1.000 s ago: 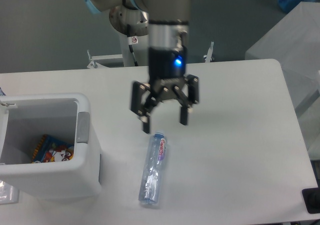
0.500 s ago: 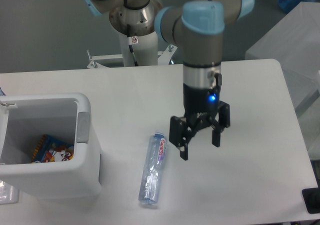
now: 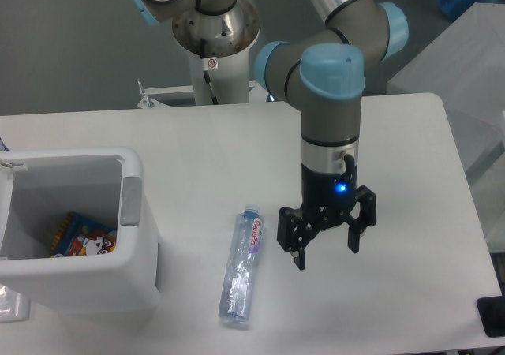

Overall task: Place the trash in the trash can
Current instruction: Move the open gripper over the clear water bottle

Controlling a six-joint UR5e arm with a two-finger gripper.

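Fixed camera view: white table (image 3: 394,150), arm reaching down from the far side. Gripper (image 3: 326,242) pointing down above the table, right of centre, jaws spread apart, nothing between them; blue light lit on the wrist just above. Crushed clear plastic bottle (image 3: 242,267) lying flat on the table just left of the gripper, apart from it, blue cap at the far end, label toward the far end, long axis running near to far with a slight tilt. White trash can (image 3: 79,237) at the left edge of the table, well apart from the bottle, grey tab (image 3: 131,200) on its right wall. Blue snack packet (image 3: 83,235) with yellow-orange edge lying inside the can, on its floor. Small silvery wrapper (image 3: 11,304) partly visible at the near-left corner, outside the can, beside its near wall.
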